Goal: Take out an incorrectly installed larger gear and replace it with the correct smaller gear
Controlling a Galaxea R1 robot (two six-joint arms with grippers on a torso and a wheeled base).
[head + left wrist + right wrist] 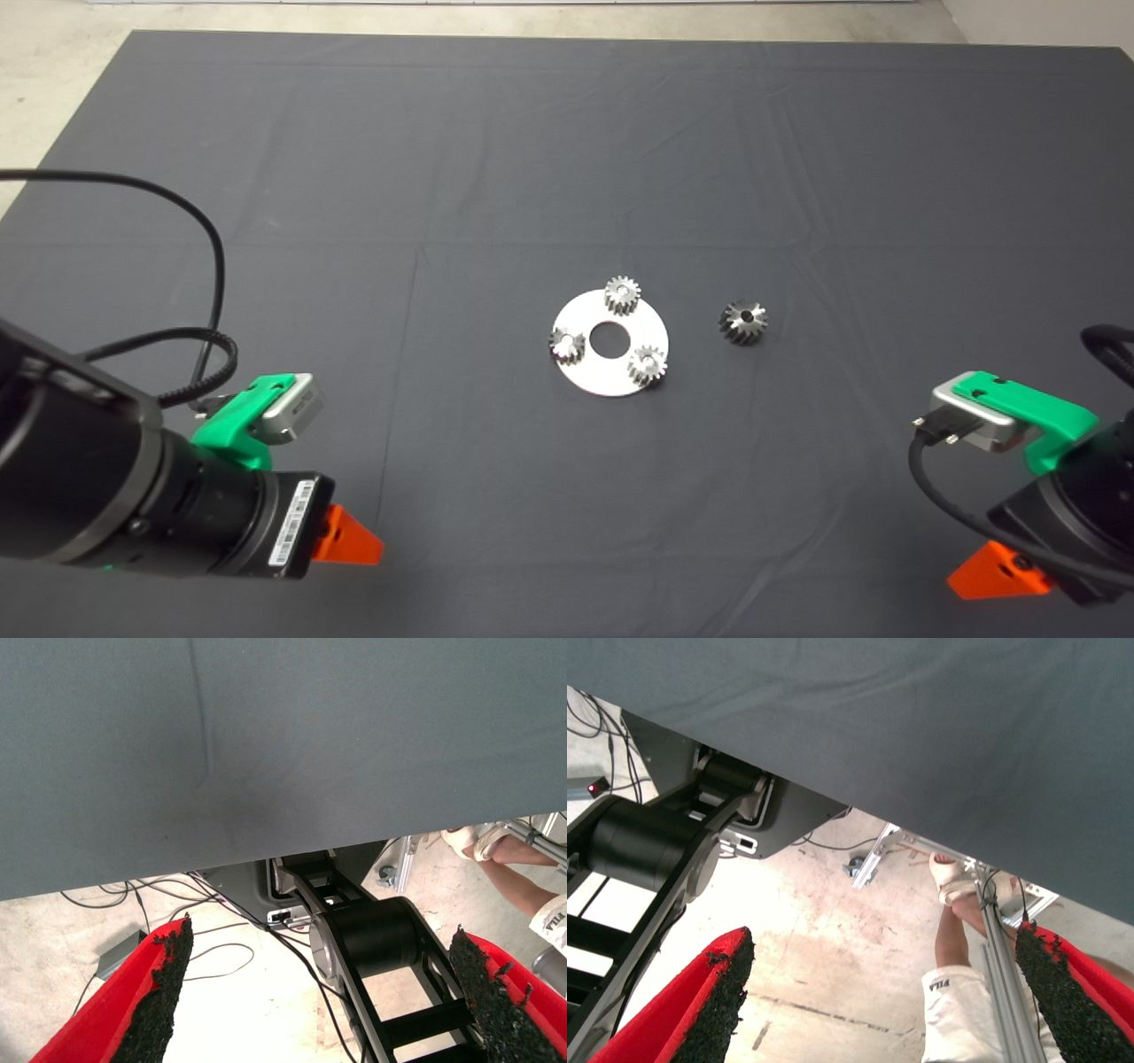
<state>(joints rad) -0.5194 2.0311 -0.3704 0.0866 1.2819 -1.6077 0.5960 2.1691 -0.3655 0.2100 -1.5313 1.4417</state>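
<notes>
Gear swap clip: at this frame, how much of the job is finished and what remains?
It looks essentially done. The larger gear lies on the mat, off to the side of the plate, and three small gears sit on the plate, including the smaller gear. Nothing is in hand: the left end effector and right end effector are open near the mat's near edge. Nothing visible remains.

The mat point(354, 177) lies bare along every edge. Only the plate point(585, 372) and the larger gear point(743, 322), apart at its middle, block passage.
</notes>
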